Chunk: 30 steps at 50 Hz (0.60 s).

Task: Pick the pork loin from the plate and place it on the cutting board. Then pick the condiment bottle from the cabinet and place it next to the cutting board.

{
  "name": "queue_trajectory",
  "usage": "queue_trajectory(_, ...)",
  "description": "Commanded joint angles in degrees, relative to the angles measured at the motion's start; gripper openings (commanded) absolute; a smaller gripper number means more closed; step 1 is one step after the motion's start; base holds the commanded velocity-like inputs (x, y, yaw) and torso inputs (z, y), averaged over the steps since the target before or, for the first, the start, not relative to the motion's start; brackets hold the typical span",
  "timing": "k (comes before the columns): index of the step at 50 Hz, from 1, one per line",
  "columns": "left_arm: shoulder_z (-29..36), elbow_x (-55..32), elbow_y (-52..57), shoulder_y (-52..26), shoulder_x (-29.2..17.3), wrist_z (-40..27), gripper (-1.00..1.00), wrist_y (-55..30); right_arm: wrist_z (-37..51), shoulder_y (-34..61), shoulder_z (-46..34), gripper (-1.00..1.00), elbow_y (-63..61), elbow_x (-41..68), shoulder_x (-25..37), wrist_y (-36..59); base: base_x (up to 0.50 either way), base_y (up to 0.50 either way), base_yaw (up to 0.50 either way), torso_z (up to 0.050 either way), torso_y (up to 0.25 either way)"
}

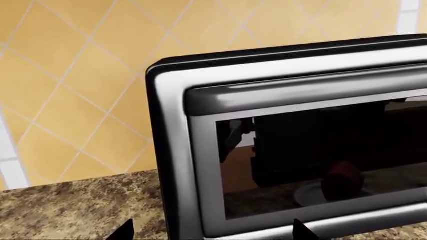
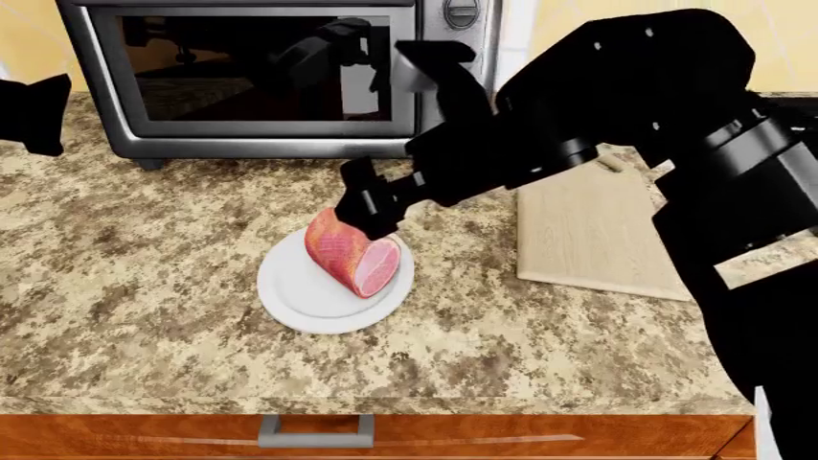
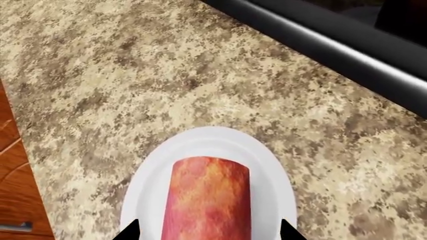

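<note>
Countertop (image 2: 153, 249); cutting board (image 2: 595, 235) head-view only.

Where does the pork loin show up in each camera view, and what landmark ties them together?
Head view: pork loin lies on the plate, centre of the counter.
Right wrist view: it fills the lower middle, between the fingertips.
Left wrist view: only a dim reflection in the oven door glass.
Shared landmark: the toaster oven.

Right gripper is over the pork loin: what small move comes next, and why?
Probably lower the right gripper straight down, then close. Its open fingertips straddle the pork loin, which lies on the plate ungrasped.
</note>
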Motion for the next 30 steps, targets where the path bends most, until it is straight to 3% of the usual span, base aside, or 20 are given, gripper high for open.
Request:
queue_trajectory(1,0.05,-0.01,-0.75,0.12,-0.06,0.20,1.00,0.62,-0.59,-0.68,-0.39,1.00,1.30,-0.02,-0.96,-0.97,0.00,0.00,0.00,0.000,0.000)
queue_trajectory(30,-0.44,-0.37,-0.66,0.90,-0.42,-0.07,1.00,0.66,0.95,-2.94,-0.38,1.00,0.74,2.33,-1.13,-0.33,0.00,0.00,0.00,0.000,0.000)
